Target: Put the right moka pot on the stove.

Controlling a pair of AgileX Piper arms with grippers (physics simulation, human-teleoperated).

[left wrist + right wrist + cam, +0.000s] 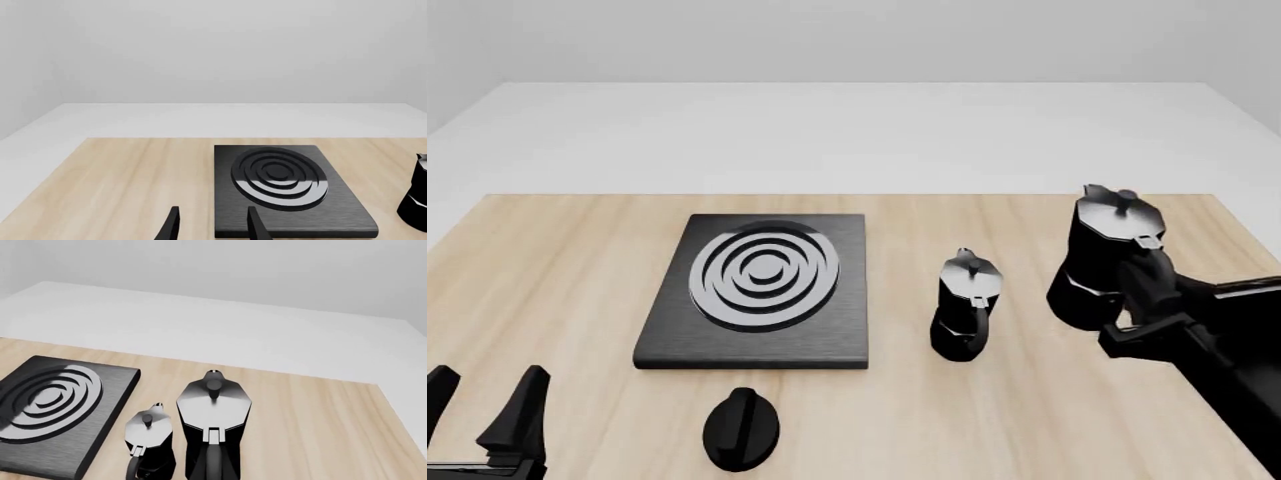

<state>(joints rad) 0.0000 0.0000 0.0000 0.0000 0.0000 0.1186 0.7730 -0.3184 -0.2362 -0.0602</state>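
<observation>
1. The right moka pot (1105,255) stood upright on the table (561,290), toward its right side and well apart from the stove (761,290), with a smaller moka pot (966,304) between the two.

2. The right gripper (1134,285) sat at the pot's near side, where the looped handle (212,460) is. The front view suggested it was at or around the handle, but whether it was closed on it or merely close could not be told from any view.

3. The left gripper (481,410) hovered low at the near left corner of the table, its fingers (257,226) spread apart and holding nothing.

4. By its looks the pot was rigid metal, faceted and waisted, likely fairly heavy for its size and not fragile. The glossy facets and shiny lid (213,397) seemed slippery, so a squeeze across the body could slide.

5. The handle looked like the surest place to take hold, though lifting from one side might let the pot tip away. The small knob on the lid seemed too slight to carry the weight.

6. The burner rings (765,271) offered a broad flat landing spot. A round black knob (743,428) lay on the table in front of the stove.

7. No brand, label or writing could be read on any object.
</observation>
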